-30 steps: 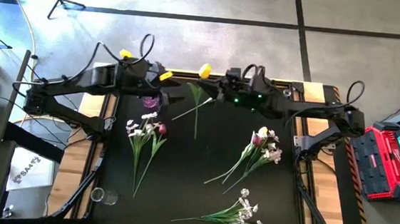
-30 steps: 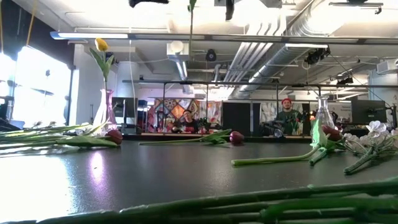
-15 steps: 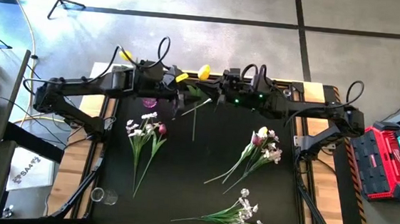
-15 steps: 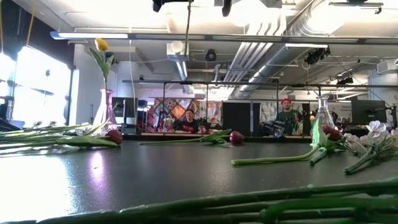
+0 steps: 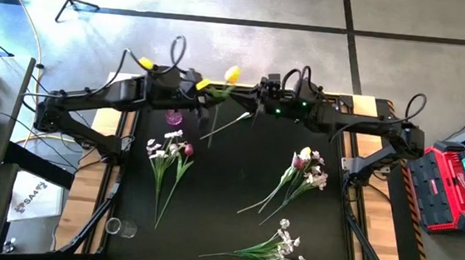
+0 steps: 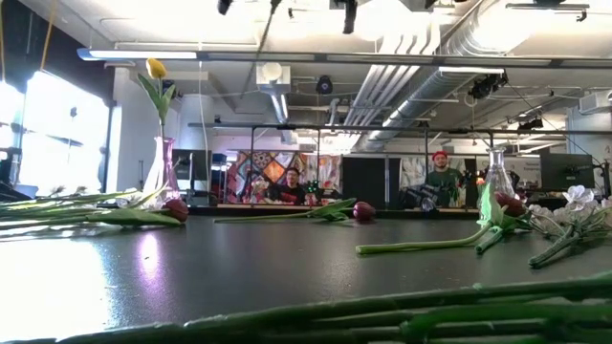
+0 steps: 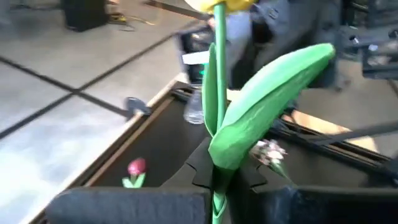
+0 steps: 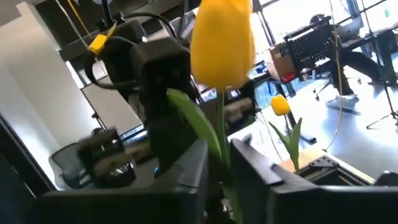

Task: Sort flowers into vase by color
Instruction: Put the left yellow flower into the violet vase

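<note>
A yellow tulip point(image 5: 232, 73) on a long green stem hangs high over the table's far middle, stem tilted point(image 6: 269, 13). My left gripper point(image 5: 208, 92) is shut on its stem, coming from the left. My right gripper point(image 5: 254, 99) faces it from the right. Its fingers stand apart on either side of the stem point(image 8: 222, 163) and are not seen touching it. A pink vase point(image 6: 163, 167) at the far left holds another yellow tulip point(image 6: 156, 69) upright. My left gripper pinches the tulip's stem point(image 7: 217, 186) between its two fingers, just below the big green leaf point(image 7: 267, 93). The fingers are level, come from the table's left and lie across the stem. The tulip is lifted clear, head up, its lower stem hanging tilted below the fingers.
A dark red tulip point(image 5: 224, 125) lies on the far middle of the table. Mixed flowers lie in a bunch at the left point(image 5: 168, 154) and another at the right point(image 5: 300, 173). A white spray point(image 5: 277, 250) lies near the front. A clear vase point(image 6: 495, 172) stands far right.
My left gripper has come from the left up to the tulip held by my right gripper and taken the stem. It has then drawn back a little to the left. The tulip's head has shifted left and its stem has tipped from upright to tilted.
</note>
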Controlling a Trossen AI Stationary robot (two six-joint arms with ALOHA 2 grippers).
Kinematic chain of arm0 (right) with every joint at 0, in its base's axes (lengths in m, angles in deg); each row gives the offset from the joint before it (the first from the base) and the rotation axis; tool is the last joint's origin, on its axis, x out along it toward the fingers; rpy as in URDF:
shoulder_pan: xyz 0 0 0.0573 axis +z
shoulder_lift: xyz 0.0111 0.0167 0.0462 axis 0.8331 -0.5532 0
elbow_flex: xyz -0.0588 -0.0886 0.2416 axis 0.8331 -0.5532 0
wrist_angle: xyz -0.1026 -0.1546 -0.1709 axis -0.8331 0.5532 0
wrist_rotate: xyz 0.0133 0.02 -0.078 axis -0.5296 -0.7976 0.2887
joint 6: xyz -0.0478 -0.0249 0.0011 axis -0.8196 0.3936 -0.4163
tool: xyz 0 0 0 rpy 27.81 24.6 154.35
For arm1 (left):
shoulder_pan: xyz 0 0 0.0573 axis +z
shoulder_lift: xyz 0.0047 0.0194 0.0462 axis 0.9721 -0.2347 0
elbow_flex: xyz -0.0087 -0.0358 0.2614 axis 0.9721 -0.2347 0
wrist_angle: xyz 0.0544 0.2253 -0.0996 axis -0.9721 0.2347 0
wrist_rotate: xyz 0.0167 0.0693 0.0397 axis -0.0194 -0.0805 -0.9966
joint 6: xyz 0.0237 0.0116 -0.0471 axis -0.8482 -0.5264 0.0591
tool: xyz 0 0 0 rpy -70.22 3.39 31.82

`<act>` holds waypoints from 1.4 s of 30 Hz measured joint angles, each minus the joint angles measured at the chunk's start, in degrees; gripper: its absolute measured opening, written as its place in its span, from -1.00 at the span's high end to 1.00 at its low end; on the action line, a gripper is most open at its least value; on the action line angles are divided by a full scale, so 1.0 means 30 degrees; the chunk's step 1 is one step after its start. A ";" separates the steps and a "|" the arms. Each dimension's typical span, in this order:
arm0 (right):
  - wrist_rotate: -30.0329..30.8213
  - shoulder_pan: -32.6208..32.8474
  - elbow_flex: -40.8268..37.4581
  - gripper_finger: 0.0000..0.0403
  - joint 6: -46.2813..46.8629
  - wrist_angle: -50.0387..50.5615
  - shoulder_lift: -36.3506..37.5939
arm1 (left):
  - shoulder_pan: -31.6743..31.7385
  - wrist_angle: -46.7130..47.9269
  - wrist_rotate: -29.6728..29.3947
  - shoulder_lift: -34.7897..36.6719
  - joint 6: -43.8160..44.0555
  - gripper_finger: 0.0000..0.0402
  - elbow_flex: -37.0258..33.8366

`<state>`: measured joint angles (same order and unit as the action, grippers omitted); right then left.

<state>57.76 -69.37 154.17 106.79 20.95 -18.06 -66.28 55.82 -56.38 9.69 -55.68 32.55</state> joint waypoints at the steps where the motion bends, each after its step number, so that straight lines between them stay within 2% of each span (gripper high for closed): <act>1: 0.0065 -0.0151 0.0000 0.59 -0.0072 0.0620 0.0212 | -0.0023 0.0235 -0.0805 0.0303 0.0242 0.98 0.0000; 3: 0.0942 -0.0431 0.0003 0.46 -0.0150 0.2467 0.0656 | -0.0178 0.0925 -0.2573 0.0996 0.0610 0.98 0.0000; 7: 0.4203 -0.1015 0.0000 0.28 0.0734 0.7456 0.1294 | -0.0541 0.1819 -0.5303 0.2483 0.0683 0.99 0.0000; 11: 0.4364 -0.1333 -0.0015 0.22 0.0660 0.9599 0.1556 | -0.1158 0.2507 -0.8027 0.3583 -0.0250 0.99 0.0015; 14: 0.4122 -0.1297 -0.0015 0.22 0.0416 0.9794 0.1600 | -0.1362 0.3295 -0.9717 0.4059 -0.0276 1.00 0.0015; 24: 0.4124 -0.1173 -0.0015 0.26 0.0227 0.9989 0.1600 | -0.1593 0.4729 -1.2923 0.4291 0.0957 1.00 -0.0166; 29: 0.4066 -0.1173 -0.0015 0.26 -0.0292 1.0400 0.1473 | -0.1957 0.4503 -1.4227 0.4338 0.1738 1.00 -0.2307; 34: 0.4012 -0.1173 -0.0015 0.26 -0.0838 1.0398 0.1379 | -0.2191 0.3743 -1.6620 0.4359 0.2561 1.00 -0.4206; 42: 0.4148 -0.1173 -0.0015 0.26 -0.0862 1.0468 0.1330 | -0.1898 0.2889 -1.7990 0.5300 0.3234 1.00 -0.5737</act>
<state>70.20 -72.88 154.13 104.21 52.35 -14.07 -71.98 64.49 -110.35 25.59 -45.97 15.34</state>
